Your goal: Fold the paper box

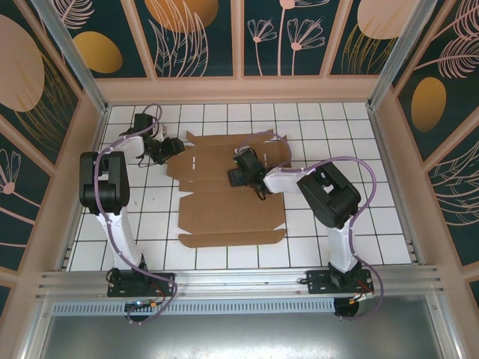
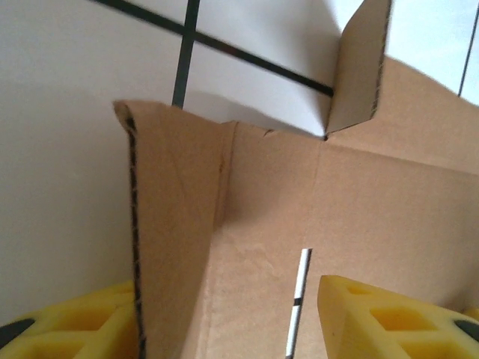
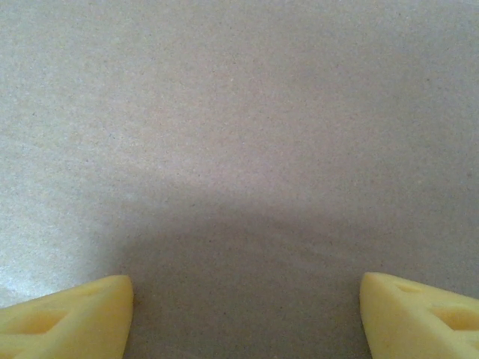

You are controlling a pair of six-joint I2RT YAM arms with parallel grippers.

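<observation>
Cardboard in the shape of the paper box [image 1: 232, 213] lies mostly flat on the tiled table [image 1: 374, 217] between the two arms, with its far flaps beginning to rise.

At the sheet's far left corner, the left gripper [image 1: 166, 149] straddles a side flap [image 2: 179, 224] that is only slightly raised. In the left wrist view, that flap sits close against the left-hand yellow finger [image 2: 75, 321], while the other finger is well apart from it. The claw is therefore released, not pinching. The step appears to be raising this flap along its crease. To do it well, the fingers should push or close low, near the fold line, so that the board bends at the crease rather than buckling. The narrow slot [image 2: 299, 299] beside the flap must stay unobstructed.

Further right, the right gripper [image 1: 241, 173] bears down near the middle of the sheet. Its fingers [image 3: 419, 314] are spread wide over bare cardboard and grasp nothing. Its likely job is to pin the base panel, so it should press flat and steady while the left arm folds.
</observation>
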